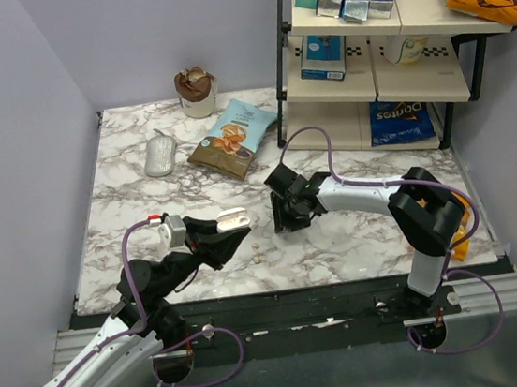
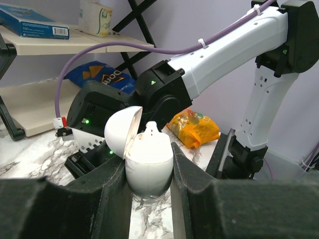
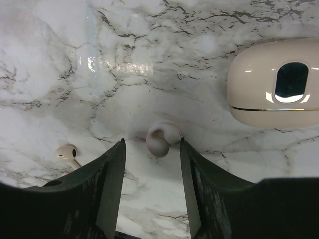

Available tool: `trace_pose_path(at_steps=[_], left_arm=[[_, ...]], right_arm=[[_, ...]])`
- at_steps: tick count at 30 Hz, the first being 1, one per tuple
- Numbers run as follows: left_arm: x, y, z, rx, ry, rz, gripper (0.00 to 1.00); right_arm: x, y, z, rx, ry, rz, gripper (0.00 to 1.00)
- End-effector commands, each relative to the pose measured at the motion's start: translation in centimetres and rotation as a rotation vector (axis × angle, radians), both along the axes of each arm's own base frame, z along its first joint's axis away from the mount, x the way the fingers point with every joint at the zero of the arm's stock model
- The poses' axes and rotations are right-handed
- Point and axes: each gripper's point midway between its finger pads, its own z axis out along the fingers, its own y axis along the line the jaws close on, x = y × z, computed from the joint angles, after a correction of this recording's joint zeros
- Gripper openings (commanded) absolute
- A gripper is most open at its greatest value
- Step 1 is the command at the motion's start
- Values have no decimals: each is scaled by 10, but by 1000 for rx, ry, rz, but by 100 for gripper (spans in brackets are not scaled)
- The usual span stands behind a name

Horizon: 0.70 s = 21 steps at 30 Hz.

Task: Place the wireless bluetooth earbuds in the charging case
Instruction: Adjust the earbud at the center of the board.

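My left gripper: clamped tight on charging case, lid flipped open toward 10 o'clock. My right gripper: half open, holding nothing, straddling one earbud on table; second earbud at 9 o'clock.

Right pincer straddles one earbud (another earbud left).

Bright even light, soft shadows, slight glare

Surface: white marble-veined tabletop
Rear left: grey oval object, teal snack bag
Rear right: cream shelf rack, blue chip bag
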Motion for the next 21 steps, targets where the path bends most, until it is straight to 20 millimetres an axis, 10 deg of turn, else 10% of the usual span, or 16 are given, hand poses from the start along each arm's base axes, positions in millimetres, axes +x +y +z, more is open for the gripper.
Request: trace_pose_path(at_steps=[1, 21], left_arm=[[1, 2, 1, -5, -1, 18, 0], [2, -1, -2, 6, 4, 13, 0]], right_arm=[[2, -13, -20, -92, 10, 25, 53], [-6, -12, -8, -210, -130, 563, 28]])
